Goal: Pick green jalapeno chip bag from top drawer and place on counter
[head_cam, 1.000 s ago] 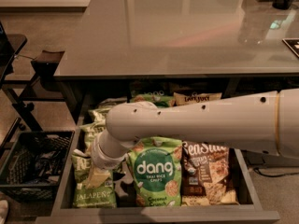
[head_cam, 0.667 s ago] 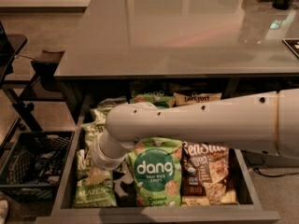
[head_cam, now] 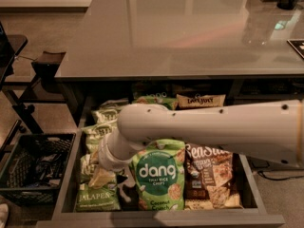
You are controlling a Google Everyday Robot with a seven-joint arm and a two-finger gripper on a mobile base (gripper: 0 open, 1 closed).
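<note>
A: So how far along is this?

B: Early tbh. The gripper (head_cam: 124,192) is down in the top drawer (head_cam: 161,219), right by the green jalapeno chip bag (head_cam: 97,198) at front-left. Can't tell if it's gripping. Lift and counter (head_cam: 180,32) placement are left.

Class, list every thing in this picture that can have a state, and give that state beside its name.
top drawer: pulled open, packed with snack bags
counter: above the drawer, glossy
green jalapeno chip bag: lying in the drawer's front left, not yet on the counter
dang bag: lying front middle of the drawer
gripper: down in the drawer, on the green jalapeno chip bag
black crate: on the floor, left of the drawer
</note>
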